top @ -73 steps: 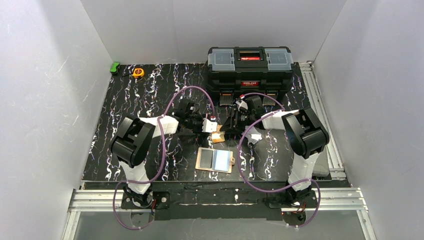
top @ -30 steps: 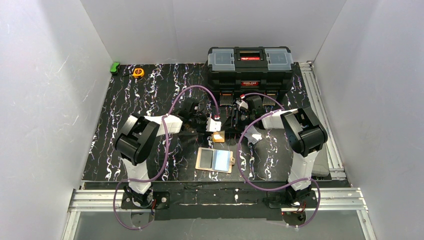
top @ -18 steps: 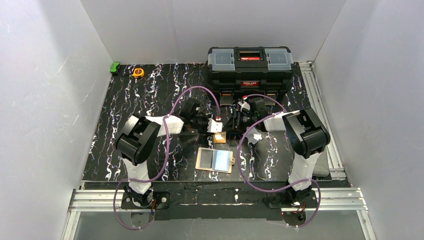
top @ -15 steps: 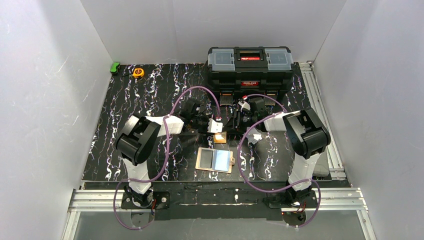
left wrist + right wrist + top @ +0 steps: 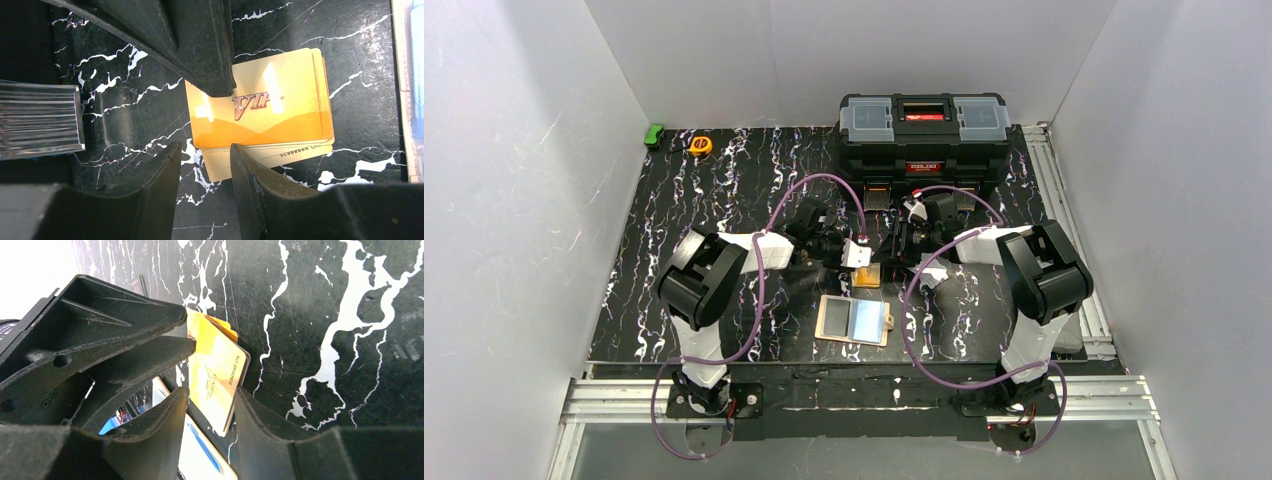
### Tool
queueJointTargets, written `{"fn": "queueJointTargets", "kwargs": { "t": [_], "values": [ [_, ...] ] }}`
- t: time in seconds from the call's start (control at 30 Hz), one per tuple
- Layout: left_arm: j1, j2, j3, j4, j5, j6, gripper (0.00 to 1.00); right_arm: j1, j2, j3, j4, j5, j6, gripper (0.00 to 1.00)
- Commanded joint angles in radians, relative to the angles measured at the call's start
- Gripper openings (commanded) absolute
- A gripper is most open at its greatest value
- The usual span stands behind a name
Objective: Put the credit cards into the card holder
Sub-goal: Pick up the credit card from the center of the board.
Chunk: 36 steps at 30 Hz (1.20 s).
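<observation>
Top view: even diffuse overhead light, walls (image 5: 514, 200) bright, only soft shadows on the table (image 5: 724, 190), sharp. Left wrist: two glare patches on the orange card (image 5: 260, 117), foreground dark, soft. Right wrist: upper-left corner blown out white, foreground blurred.

Credit cards (image 5: 260, 112) – orange-gold, darker wave band, maroon lettering. Card holder (image 5: 855, 319) – cream, pale blue inside. Table top (image 5: 724, 190): black, white marble veins. Toolbox (image 5: 924, 135): black, red label, clear grey lids. Left of the toolbox: orange tape measure (image 5: 701, 145), green item (image 5: 654, 134).
</observation>
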Motion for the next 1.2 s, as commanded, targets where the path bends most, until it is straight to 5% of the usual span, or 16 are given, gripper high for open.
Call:
{"fn": "queueJointTargets", "kwargs": {
  "t": [0.0,0.5,1.17],
  "values": [
    [-0.008,0.003,-0.007,-0.039,0.032,-0.003,0.40,0.001,-0.047,-0.017,0.020,-0.022,-0.019,0.47],
    [-0.008,0.000,-0.008,-0.034,0.031,-0.006,0.40,0.000,-0.044,-0.034,0.140,-0.135,0.040,0.39],
    [-0.008,-0.003,-0.019,-0.017,0.027,-0.019,0.39,0.024,0.110,-0.003,0.256,-0.224,0.129,0.43]
  ]
}}
